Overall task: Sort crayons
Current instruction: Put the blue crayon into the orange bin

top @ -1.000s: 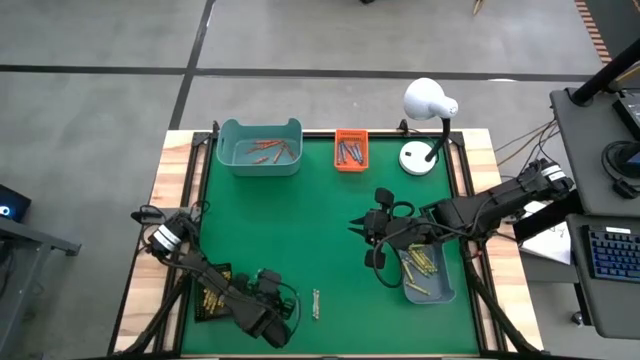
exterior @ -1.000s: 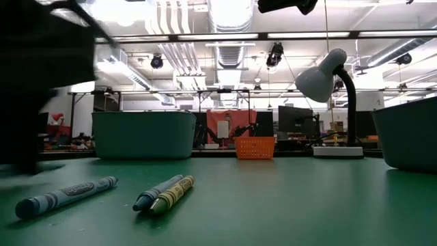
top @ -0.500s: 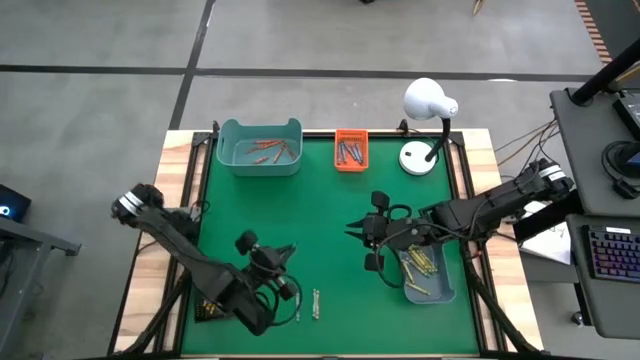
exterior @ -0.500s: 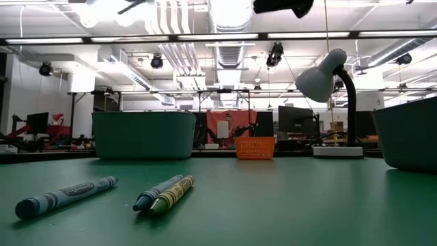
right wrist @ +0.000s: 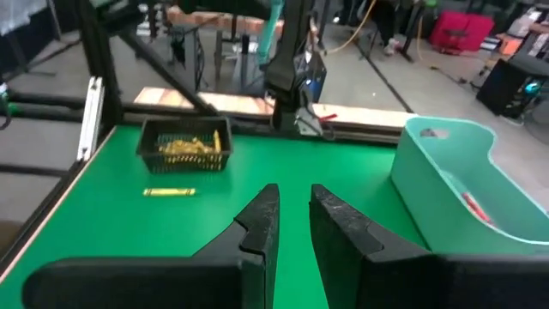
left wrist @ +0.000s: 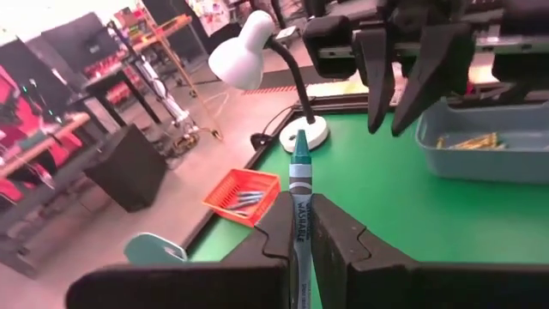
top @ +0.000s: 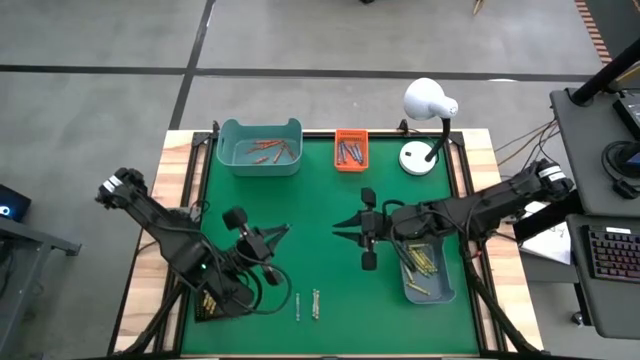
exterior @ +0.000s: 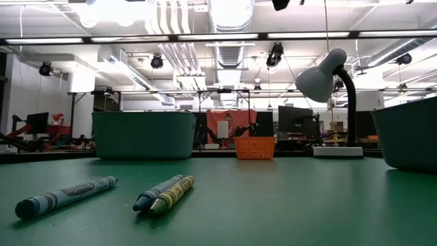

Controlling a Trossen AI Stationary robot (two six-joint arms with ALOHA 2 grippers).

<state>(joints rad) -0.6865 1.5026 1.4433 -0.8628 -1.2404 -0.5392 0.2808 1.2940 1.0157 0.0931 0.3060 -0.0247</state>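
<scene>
A teal-green crayon [left wrist: 300, 172] sticks forward out of my left gripper [left wrist: 302, 215], which is shut on it high above the table's middle left [top: 278, 234]. My right gripper [right wrist: 294, 202] hovers facing it from the right [top: 340, 226], open a little, with nothing between its fingers. Loose crayons lie flat on the green mat near the front edge: a blue one [exterior: 67, 196], a blue-green one [exterior: 158, 191] and a yellowish one [exterior: 174, 193]. My left gripper pinches the crayon's wrapped shaft [left wrist: 300, 225] between its two fingers. The crayon lies along the fingers, and its pointed end [left wrist: 300, 142] juts well past the fingertips. The fingers are almost level and point toward the table's right. The crayon is lifted clear of the mat.
At the far edge stand a teal bin [top: 260, 148] with red-orange crayons, a small orange bin [top: 350, 150] and a white desk lamp [top: 428, 105]. There is a teal bin [top: 428, 270] of yellow crayons at the right and a black tray [top: 210, 300] at the near left.
My left gripper has risen from the mat near the front edge and gone toward the table's middle. It has turned from pointing down to almost level and has rolled at the wrist. The teal-green crayon has gone up with it, clear of the mat.
</scene>
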